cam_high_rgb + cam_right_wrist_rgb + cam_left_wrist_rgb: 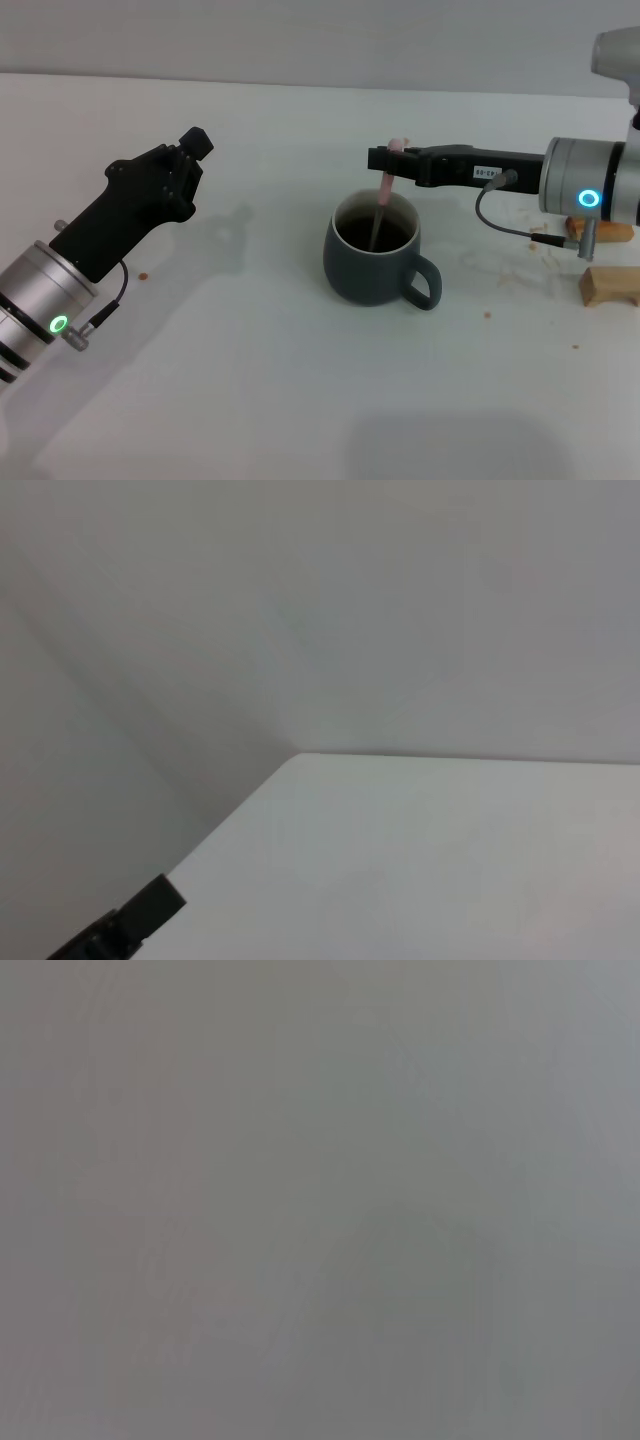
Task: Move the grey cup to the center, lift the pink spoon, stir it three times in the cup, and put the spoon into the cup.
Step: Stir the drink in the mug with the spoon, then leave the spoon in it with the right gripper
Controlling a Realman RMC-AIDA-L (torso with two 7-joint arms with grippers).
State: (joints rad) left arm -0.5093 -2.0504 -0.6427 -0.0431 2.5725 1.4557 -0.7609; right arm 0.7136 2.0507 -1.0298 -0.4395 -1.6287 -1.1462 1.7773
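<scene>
The grey cup (375, 250) stands upright near the middle of the white counter (250, 400), handle toward the near right, dark liquid inside; the centering step looks done. The right claw (396, 158) reaches in from the right above the cup's far rim, closed on the top of the pink spoon (385, 200), whose stem dips steeply into the liquid. Judgement: stirring is in hand; the number of turns cannot be told from here. Releasing the spoon into the cup is left. The left claw (190, 150) hangs idle at far left, well apart from the cup, fingers apparently together. Two wooden blocks (608, 285) lie at right. A small white label on the right arm is unreadable.
</scene>
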